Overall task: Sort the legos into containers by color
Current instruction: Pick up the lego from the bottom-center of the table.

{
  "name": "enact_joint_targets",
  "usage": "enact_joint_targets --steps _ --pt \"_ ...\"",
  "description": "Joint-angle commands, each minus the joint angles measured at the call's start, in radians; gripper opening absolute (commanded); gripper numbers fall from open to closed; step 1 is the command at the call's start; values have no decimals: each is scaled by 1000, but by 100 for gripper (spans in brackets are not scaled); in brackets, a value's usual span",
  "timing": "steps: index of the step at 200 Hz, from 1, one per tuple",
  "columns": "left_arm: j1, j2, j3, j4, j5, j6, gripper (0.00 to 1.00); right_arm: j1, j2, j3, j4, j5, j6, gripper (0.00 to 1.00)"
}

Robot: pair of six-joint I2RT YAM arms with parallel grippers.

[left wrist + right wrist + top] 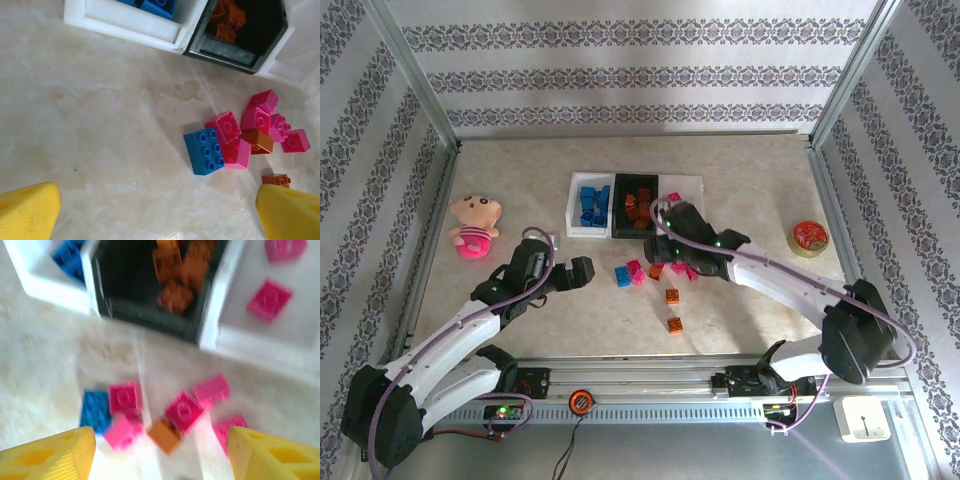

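Three trays stand side by side at the back: a white tray (573,208) with blue legos, a black tray (617,208) with orange ones, and a white tray (692,183) with pink ones. Loose on the table lie a blue brick (622,276), pink bricks (638,272) and orange bricks (672,295). My left gripper (582,272) stands open just left of the pile; its wrist view has the blue brick (204,151) ahead to the right. My right gripper (665,245) hangs open over the pile, above an orange brick (165,435) and a pink one (184,410), in a blurred view.
A pink plush doll (473,226) lies at the far left. A round red tape roll (808,238) sits at the right by the metal frame. Two orange bricks (675,324) lie apart, nearer the front edge.
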Motion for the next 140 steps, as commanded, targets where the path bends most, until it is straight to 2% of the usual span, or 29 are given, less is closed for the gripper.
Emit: enact_joint_targets --steps 1,47,101,123,140 --pt "-3 0 -13 27 7 -18 100 34 -56 -107 -61 9 92 70" --pt "-3 11 -25 42 2 -29 100 85 2 -201 -29 -27 147 70" --pt "-3 34 -39 54 8 -45 100 97 140 -177 40 11 131 66" --pt "-3 35 -45 57 7 -49 100 97 182 -161 47 26 119 61" --pt "-3 34 -50 62 12 -53 100 97 207 -154 52 18 114 54"
